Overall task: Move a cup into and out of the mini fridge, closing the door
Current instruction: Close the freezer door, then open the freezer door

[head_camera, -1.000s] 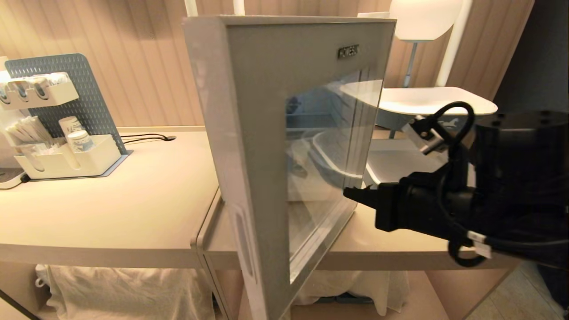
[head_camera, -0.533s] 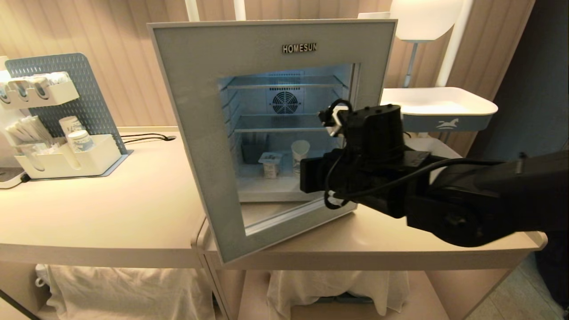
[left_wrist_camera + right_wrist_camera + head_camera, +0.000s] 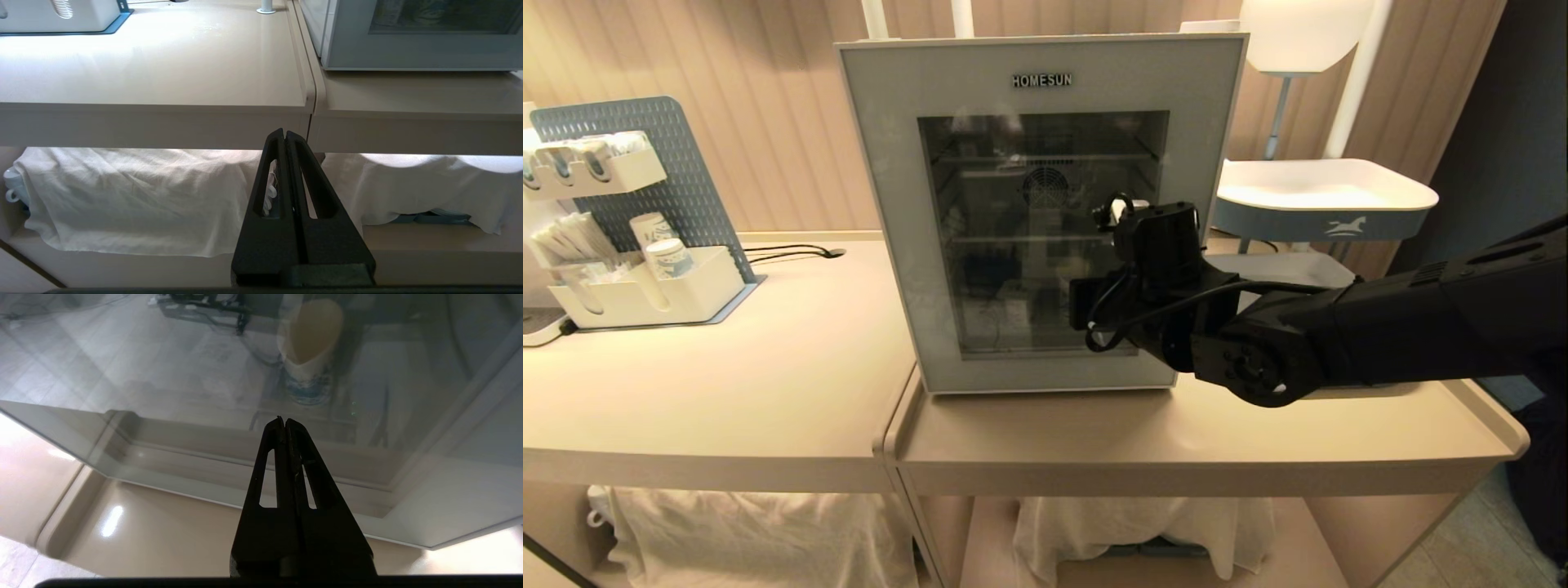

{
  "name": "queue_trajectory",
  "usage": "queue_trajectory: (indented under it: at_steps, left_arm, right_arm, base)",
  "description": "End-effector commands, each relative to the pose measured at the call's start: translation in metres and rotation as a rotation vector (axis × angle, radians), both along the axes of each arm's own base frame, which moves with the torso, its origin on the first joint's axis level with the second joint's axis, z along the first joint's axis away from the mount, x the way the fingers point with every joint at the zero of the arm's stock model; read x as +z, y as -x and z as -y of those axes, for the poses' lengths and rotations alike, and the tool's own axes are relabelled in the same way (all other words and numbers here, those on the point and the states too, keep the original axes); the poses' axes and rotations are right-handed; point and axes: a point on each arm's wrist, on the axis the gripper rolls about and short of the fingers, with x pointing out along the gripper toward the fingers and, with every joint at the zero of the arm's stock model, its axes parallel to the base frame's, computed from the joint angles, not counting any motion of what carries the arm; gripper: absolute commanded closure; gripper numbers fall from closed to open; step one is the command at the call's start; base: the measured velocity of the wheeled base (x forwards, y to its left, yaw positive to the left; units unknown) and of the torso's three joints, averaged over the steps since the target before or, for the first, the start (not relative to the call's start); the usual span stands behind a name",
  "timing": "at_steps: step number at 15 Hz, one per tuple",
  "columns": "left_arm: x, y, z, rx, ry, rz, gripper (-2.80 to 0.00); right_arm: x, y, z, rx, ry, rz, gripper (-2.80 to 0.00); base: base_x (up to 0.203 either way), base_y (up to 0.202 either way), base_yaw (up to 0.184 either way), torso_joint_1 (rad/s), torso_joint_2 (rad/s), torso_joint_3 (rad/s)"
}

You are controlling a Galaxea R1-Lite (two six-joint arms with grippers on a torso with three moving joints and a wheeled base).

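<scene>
The mini fridge point(image 3: 1045, 212) stands on the right-hand table with its grey-framed door point(image 3: 882, 204) flat against the body and the glass dark. My right arm point(image 3: 1176, 310) reaches in from the right. In the right wrist view the right gripper point(image 3: 284, 418) is shut and empty, its tips at the lower part of the door glass point(image 3: 163, 375). Through that glass the cup point(image 3: 310, 355) stands inside, white with a blue-green band low down. The left gripper point(image 3: 284, 131) is shut and parked below the tables' front edge.
A blue pegboard organiser point(image 3: 637, 229) with cups and sachets sits at the far left. A black cable point(image 3: 792, 251) lies at the back of the left table's top. A white tray stand point(image 3: 1323, 192) is right of the fridge. White cloth point(image 3: 752, 531) covers the lower shelf.
The door has swung from wide open to shut, with my right arm following it in towards the fridge front. The light inside has gone dark.
</scene>
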Motion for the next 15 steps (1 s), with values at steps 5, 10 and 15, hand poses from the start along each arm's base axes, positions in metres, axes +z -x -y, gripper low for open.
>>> queue_trajectory:
  at_steps: [5, 10, 15]
  left_arm:
    - [0.000, 0.000, 0.000, -0.001, 0.000, 0.000, 0.00]
    - [0.000, 0.000, 0.000, 0.000, 0.000, 0.000, 0.00]
    - [0.000, 0.000, 0.000, -0.001, 0.000, 0.000, 0.00]
  right_arm:
    - [0.065, 0.072, 0.070, -0.090, -0.051, 0.085, 0.00]
    - [0.108, 0.137, 0.223, -0.537, -0.080, 0.175, 0.00]
    - [0.104, 0.285, 0.280, -0.776, -0.170, 0.261, 0.00]
  base:
    - [0.000, 0.000, 0.000, 0.000, 0.00, 0.000]
    - [0.000, 0.000, 0.000, 0.000, 0.00, 0.000]
    - [0.000, 0.000, 0.000, 0.000, 0.00, 0.000]
